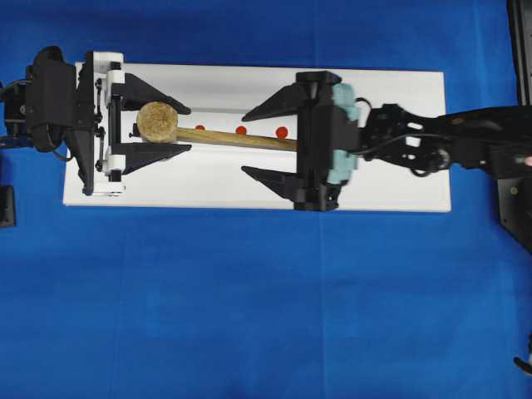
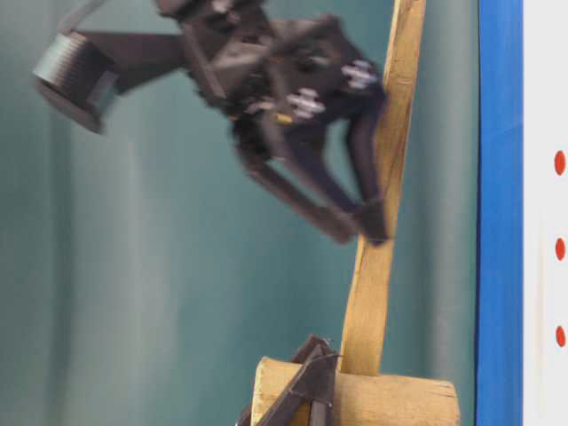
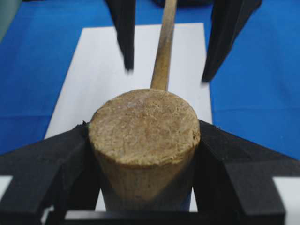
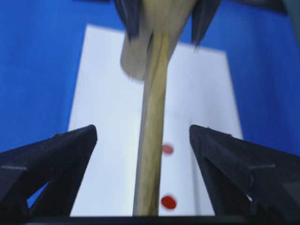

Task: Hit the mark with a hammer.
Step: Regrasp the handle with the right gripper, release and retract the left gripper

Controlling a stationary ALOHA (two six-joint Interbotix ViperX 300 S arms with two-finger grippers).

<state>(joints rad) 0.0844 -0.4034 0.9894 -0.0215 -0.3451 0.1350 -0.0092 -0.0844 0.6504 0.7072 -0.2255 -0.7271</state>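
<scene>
A light wooden hammer (image 1: 179, 131) hangs above a long white block (image 1: 391, 187) that lies on a blue cloth (image 1: 249, 307). In the overhead view its thick cylindrical head sits at the left end of the block and its flat handle runs to the right, over a row of red dots (image 1: 282, 131) printed along the middle of the block.

The left gripper (image 1: 166, 129) is clamped on the hammer's head: its two black fingers (image 3: 51, 164) press against the two sides of the cylinder, and the left wrist view shows the rough round end face of the head filling the space between them.

The right gripper (image 1: 262, 141) stands with its jaws spread wide, one finger on the far side of the handle and one on the near side. In the right wrist view the handle runs up the middle between the two fingers (image 4: 56, 154) with clear gaps on both sides, so it grips nothing. The far end of the handle reaches to the gripper's body in the overhead view.

The table-level view is blurred around the right gripper; it shows the handle rising from the head, with the gripper's fingertips close beside the handle. Whether they brush the wood there I cannot tell.
</scene>
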